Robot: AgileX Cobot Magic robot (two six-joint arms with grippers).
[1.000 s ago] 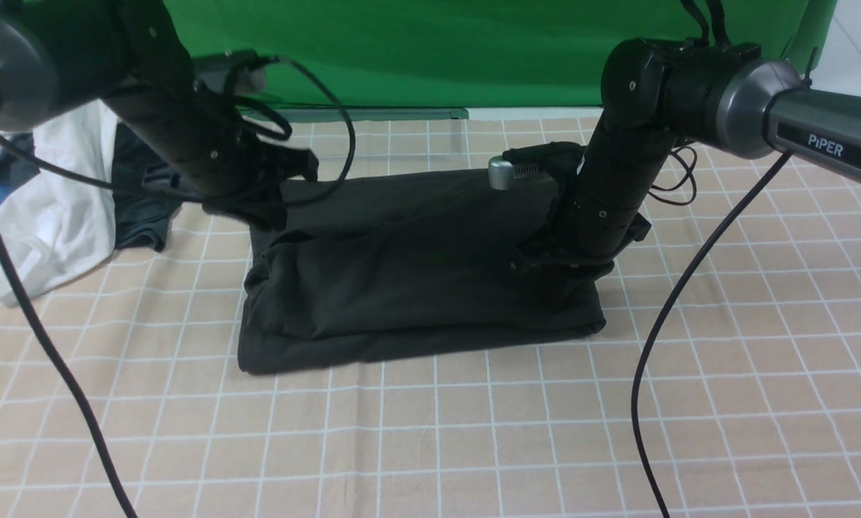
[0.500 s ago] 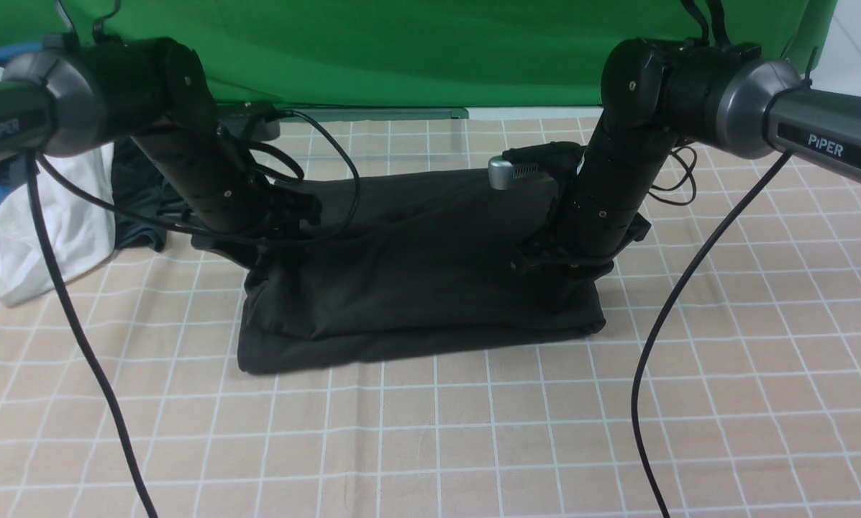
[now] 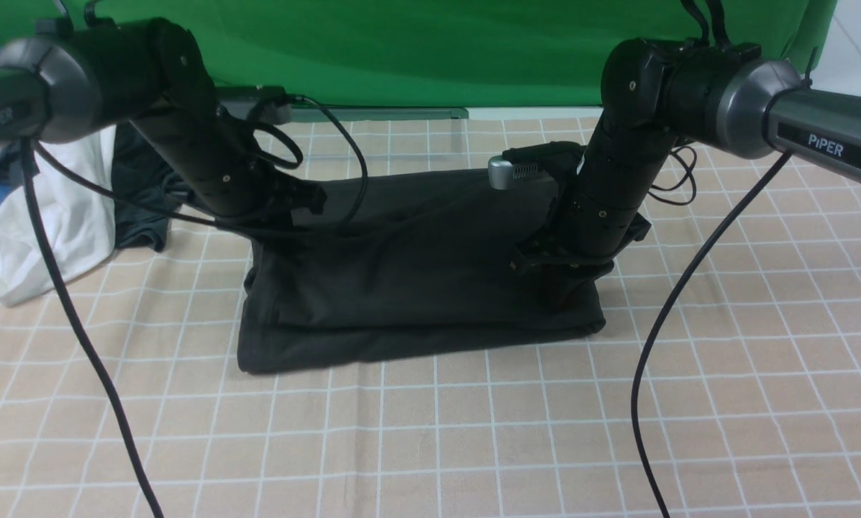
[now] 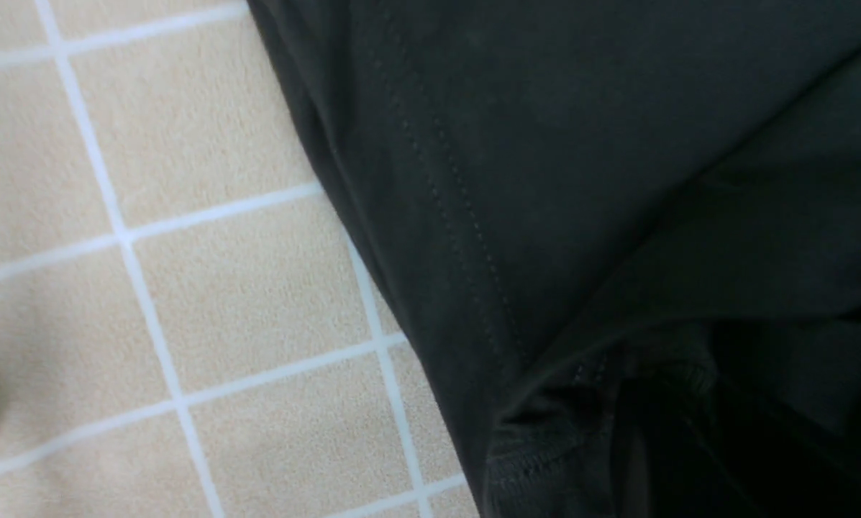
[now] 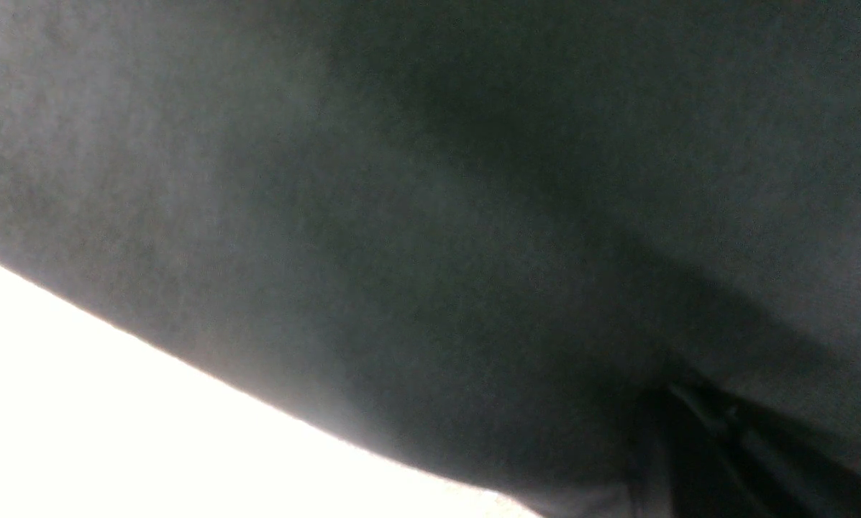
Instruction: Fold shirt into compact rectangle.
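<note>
The charcoal-black shirt (image 3: 416,273) lies on the checked cloth as a wide folded band. Its upper layer is held up off the lower one, stretched between the two arms. My left gripper (image 3: 261,241) is at the shirt's left end and shut on a bunched, stitched edge (image 4: 545,446). My right gripper (image 3: 563,288) is at the right end, shut on the fabric, with its fingers buried in the cloth. Dark shirt fabric (image 5: 430,216) fills the right wrist view. The neck, label and print are hidden.
A white garment (image 3: 49,216) and a smaller dark grey-teal garment (image 3: 139,201) lie at the far left. A green backdrop (image 3: 416,50) closes the far side. Black cables (image 3: 660,324) hang from both arms over the beige checked tablecloth (image 3: 473,432).
My left arm came down a little at the shirt's left end. It closed on the edge there, and the upper layer is tauter now. The right arm has not moved.
</note>
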